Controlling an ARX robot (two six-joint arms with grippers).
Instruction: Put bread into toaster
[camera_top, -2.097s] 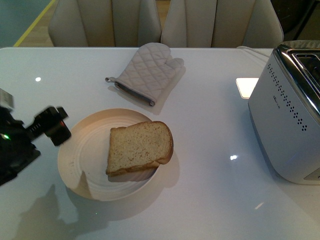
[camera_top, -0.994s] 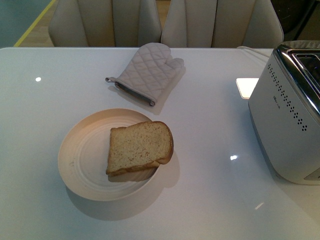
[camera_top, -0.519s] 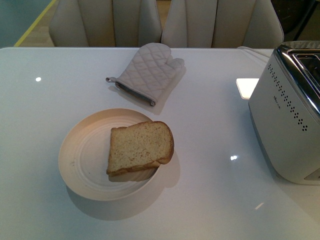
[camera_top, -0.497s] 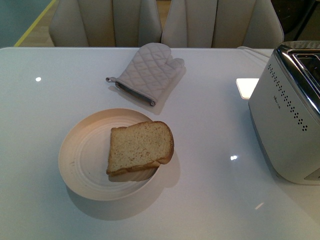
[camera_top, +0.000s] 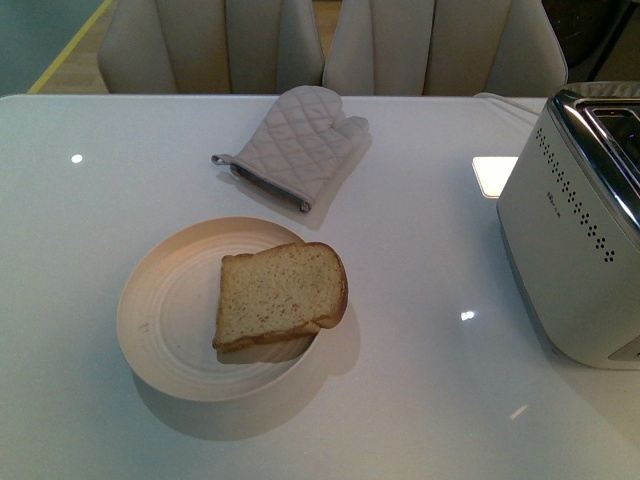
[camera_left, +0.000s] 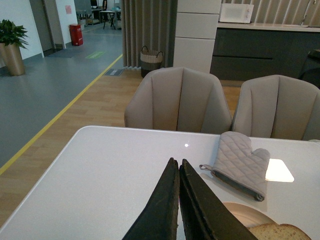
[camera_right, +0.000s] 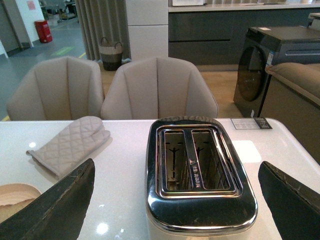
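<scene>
White table (camera_top: 420, 420), one bread (camera_top: 280, 295) on one plate (camera_top: 165, 320), one toaster (camera_top: 575, 250), one mitt (camera_top: 295, 145)

One bread slice (camera_top: 280, 295), one plate (camera_top: 160, 320), one oven glove (camera_top: 295, 145), one toaster (camera_top: 575, 250) with two slots (camera_right: 172, 160), two chairs (camera_top: 210, 45) behind one table (camera_top: 420, 400).

tiny logo (camera_top: 553, 198) on toaster (camera_top: 575, 250) side, too small to read, nothing else legible
</scene>
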